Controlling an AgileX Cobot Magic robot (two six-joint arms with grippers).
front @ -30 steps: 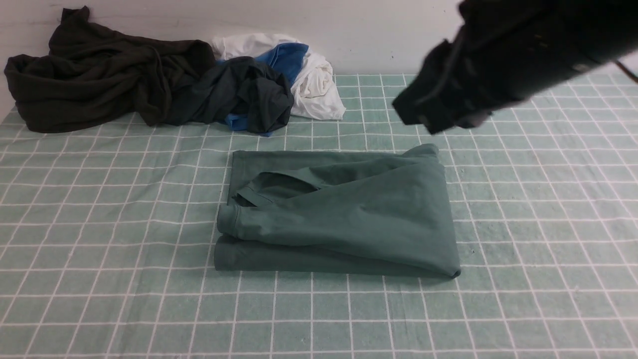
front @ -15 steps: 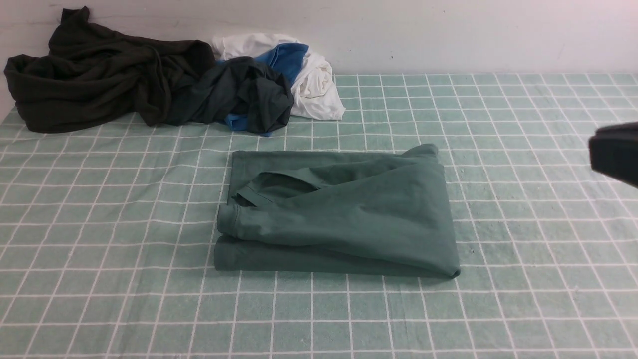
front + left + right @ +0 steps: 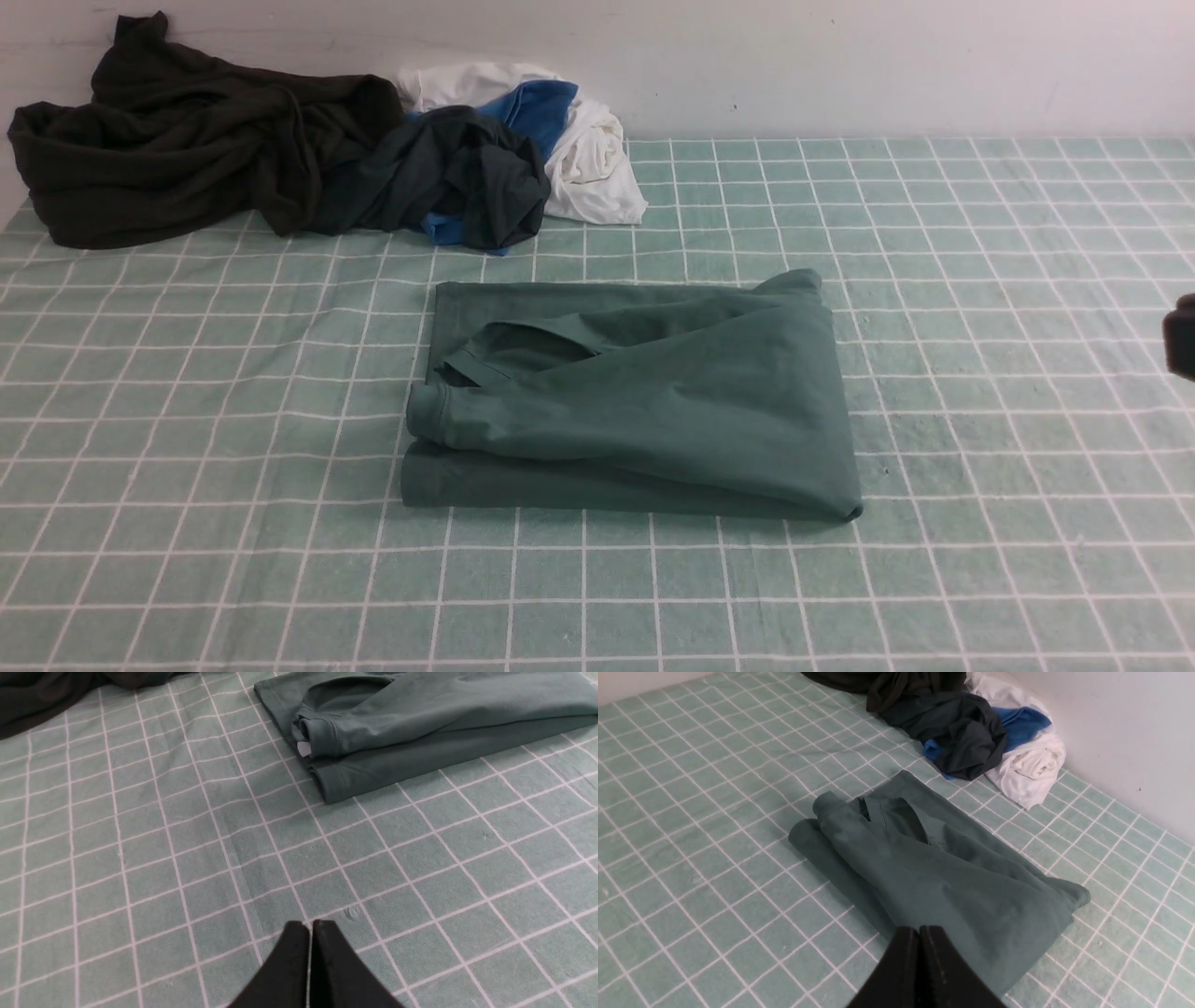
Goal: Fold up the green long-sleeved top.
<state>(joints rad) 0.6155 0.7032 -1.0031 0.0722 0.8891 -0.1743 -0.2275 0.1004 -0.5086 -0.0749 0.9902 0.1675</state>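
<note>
the green long-sleeved top (image 3: 644, 401) lay as a folded packet near the middle of the table (image 3: 187, 579), its long axis running from the left edge toward the right edge, with the cuffed sleeve end (image 3: 429, 415) and a lower folded hem stacked at its left end and a smooth fold at its right end. the left gripper (image 3: 310, 926) hung over bare checked cloth with its 2 fingers pressed together and nothing between them; in its wrist view the top (image 3: 420, 723) lay ahead and off to one side, well apart from the fingertips, the cuffed end being the part nearest to it. the right gripper (image 3: 919, 931) also had its fingers pressed together and held nothing; in its wrist view the top (image 3: 934, 868) lay ahead of the fingertips, seemingly under them at its near edge, so the right arm looked the closer of the 2, though in the front view only a dark sliver of that arm (image 3: 1181, 345) showed at the right edge. the fold looked all but finished, judging by the compact packet. if any move remained, it would likely turn on the right end of the packet facing the right arm and the cuffed left end facing the left arm. a heap of dark clothes (image 3: 187, 140) and a white and blue bundle (image 3: 569, 131) sat by the far left corner, apart from the top.
</note>
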